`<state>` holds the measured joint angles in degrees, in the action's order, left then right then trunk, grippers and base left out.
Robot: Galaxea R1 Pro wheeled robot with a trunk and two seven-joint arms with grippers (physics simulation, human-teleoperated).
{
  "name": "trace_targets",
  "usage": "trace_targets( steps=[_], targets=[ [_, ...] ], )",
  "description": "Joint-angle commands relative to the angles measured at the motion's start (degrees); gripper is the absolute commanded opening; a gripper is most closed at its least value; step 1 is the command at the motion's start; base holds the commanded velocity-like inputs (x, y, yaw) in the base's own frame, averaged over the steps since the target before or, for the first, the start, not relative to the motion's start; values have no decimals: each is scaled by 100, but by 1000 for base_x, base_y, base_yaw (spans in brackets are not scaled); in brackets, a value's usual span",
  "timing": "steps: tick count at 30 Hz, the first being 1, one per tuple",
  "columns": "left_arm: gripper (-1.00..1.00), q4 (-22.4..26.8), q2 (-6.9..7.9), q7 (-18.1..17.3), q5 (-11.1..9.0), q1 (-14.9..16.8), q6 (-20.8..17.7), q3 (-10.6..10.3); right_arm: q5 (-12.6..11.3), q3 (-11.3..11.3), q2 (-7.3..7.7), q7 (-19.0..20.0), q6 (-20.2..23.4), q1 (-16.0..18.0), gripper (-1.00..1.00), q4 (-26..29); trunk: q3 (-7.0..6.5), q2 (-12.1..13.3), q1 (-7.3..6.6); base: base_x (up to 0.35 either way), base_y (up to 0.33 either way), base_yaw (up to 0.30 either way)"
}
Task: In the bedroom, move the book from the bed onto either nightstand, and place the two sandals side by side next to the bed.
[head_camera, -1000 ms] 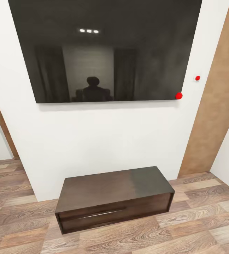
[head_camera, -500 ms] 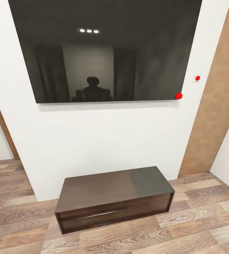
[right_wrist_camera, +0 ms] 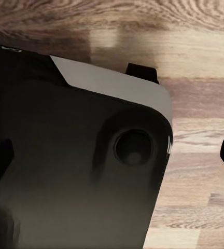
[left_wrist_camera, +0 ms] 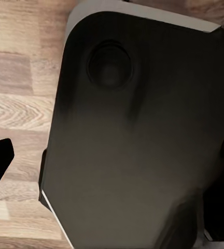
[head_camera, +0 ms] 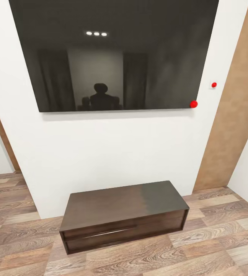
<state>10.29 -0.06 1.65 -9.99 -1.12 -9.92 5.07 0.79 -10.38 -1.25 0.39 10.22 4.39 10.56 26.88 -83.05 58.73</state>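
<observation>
Cabinet (head_camera: 124,214), long, dark-brown, stood against wall (head_camera: 112,153) under black screen (head_camera: 112,53); finger spacing seemingly indeterminable.

1. Cabinet (head_camera: 124,214) on floor (head_camera: 216,245), backed against wall (head_camera: 112,153).
2. Screen (head_camera: 112,53) on wall above cabinet.
3. Switch (head_camera: 213,84) right of screen.
4. Door (head_camera: 235,115) at right.

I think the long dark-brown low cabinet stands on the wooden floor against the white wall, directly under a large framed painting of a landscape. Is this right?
Not quite. Above the long low cabinet hangs a large dark screen, not a landscape painting; the head view shows only dim reflections in it. The rest is right: the cabinet stands on the wooden floor against the white wall.
</observation>
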Motion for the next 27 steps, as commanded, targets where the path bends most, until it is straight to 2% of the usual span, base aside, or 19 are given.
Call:
trace_targets(
  steps=[1, 7, 16, 17, 23, 27],
  targets=[
    [100, 62, -2, 17, -92, -8, -50, 17, 9, -30, 2, 4, 70, 1, 100, 45, 5, -3, 0, 0, 0, 0],
    [100, 126, 134, -143, 106, 113, 144, -175, -86, 166, 123, -20, 3, -169, 100, 170, 12, -3, 0, 0, 0, -84],
    [100, -161, 144, -254, 396, 404, 433, -464, -124, 459, 351, -22, -285, -155, 100, -120, 37, -3, 0, 0, 0, -201],
    [100, -811, 148, -258, 940, 466, 1022, -483, -125, 1061, 368, -22, -1007, -154, 100, -369, 40, -3, 0, 0, 0, -228],
    [100, -875, 133, -270, 945, 851, 1011, -490, -138, 1089, 423, -32, -1028, -141, 100, -15, 60, -3, 0, 0, 0, -234],
    [100, -883, 100, -270, 927, 1001, 960, -493, -144, 1093, 445, -35, -1023, -134, 100, 196, 74, -3, 0, 0, 0, -237]
  ],
)
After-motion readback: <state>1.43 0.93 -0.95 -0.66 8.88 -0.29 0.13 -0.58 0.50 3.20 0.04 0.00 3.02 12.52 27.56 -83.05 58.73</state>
